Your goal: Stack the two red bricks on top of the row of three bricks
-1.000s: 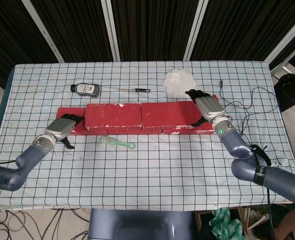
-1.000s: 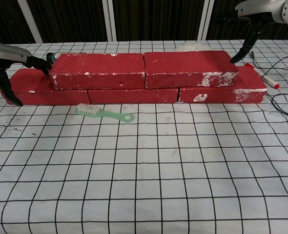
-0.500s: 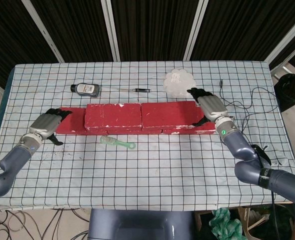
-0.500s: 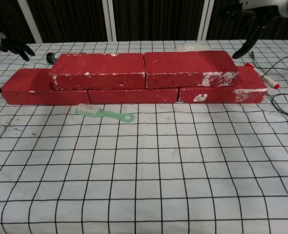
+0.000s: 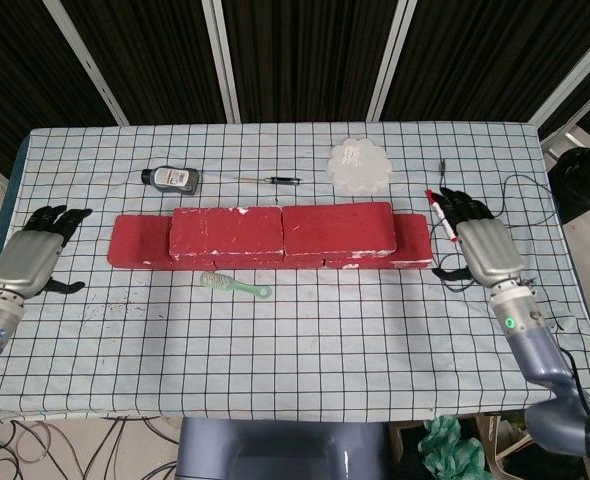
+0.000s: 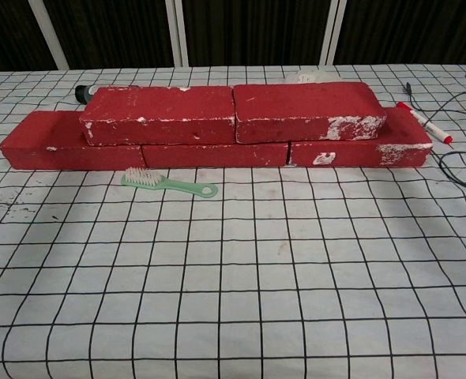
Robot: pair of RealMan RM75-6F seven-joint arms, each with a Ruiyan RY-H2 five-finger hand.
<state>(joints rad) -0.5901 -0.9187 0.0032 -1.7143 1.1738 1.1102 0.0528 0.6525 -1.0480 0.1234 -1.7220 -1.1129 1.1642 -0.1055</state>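
The two upper red bricks, the left upper brick [image 6: 160, 114] and the right upper brick [image 6: 308, 110], lay end to end on the row of three bricks [image 6: 217, 152], their shared joint sitting over the middle brick of the row, so the stack looked complete. The left robot hand [image 5: 33, 258] hung well apart from the left end of the row, fingers spread and holding nothing; the right robot hand [image 5: 483, 243] was likewise spread and empty, just beyond the right end of the row and close to a red-capped marker [image 6: 422, 121] and a dark cable [image 5: 520, 185]. The likeliest trouble from here seemed to be a careless sweep of either arm nudging an upper brick off its seat, or the right robot hand snagging the cable or rolling the marker. A green brush [image 6: 168, 184] lay just in front of the row, and a small bottle [image 5: 171, 178], a thin pen [image 5: 272, 180] and a white scalloped disc [image 5: 360, 165] lay behind it. The table [image 6: 233, 300] wore a white cloth gridded in black, slightly rumpled, and dark panels with pale struts closed the room behind.
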